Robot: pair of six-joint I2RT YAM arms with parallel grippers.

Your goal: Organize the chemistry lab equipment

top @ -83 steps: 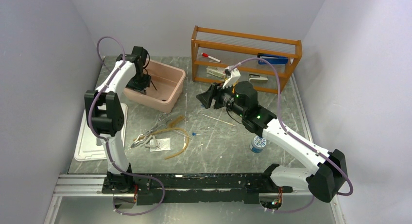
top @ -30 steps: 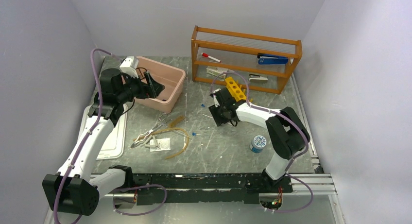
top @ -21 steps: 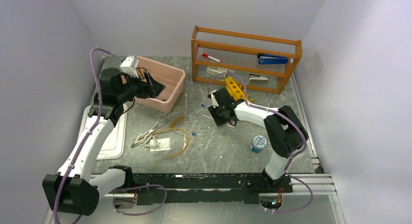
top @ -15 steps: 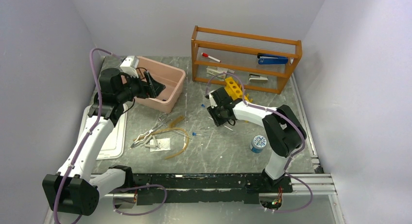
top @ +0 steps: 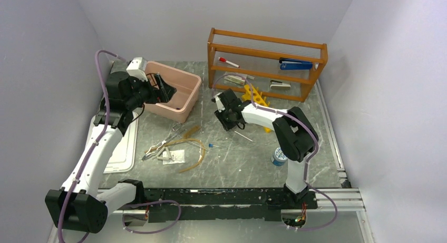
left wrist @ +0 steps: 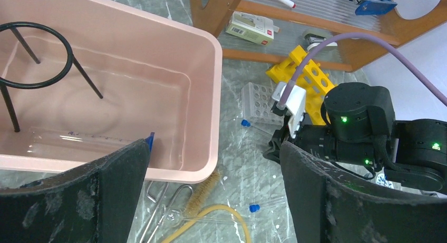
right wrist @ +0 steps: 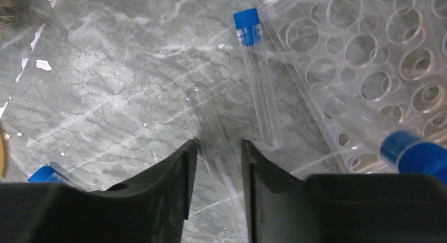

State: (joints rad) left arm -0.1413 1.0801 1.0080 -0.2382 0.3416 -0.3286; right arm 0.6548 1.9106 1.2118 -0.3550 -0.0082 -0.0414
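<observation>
My left gripper [top: 165, 89] hangs open and empty over the near rim of the pink bin [left wrist: 211, 95]. In the bin are a black ring stand [left wrist: 34, 58] and a blue-capped tube [left wrist: 150, 140]. My right gripper [right wrist: 217, 148] is low over the table beside a clear tube rack [right wrist: 369, 58]. Its jaws stand a narrow gap apart, and the thin glass rod [right wrist: 216, 140] lies between them, touching neither. A blue-capped tube [right wrist: 261, 85] lies just ahead. Silvery tongs [top: 158, 147], tan tubing [top: 197, 151], a brush [top: 191, 130] and another blue-capped tube [top: 211, 146] lie at the centre.
A wooden shelf [top: 266, 64] at the back holds a red-capped marker [top: 228, 61] and a blue stapler [top: 295, 65]. A yellow rack [top: 255, 95] lies in front of it. A white lid [top: 103, 158] sits at the left, and a blue-and-white tin [top: 280, 156] near the right arm.
My right gripper has come down and forward off the yellow rack, and its jaws have narrowed around the glass rod. The left gripper has risen over the bin and opened wider.
</observation>
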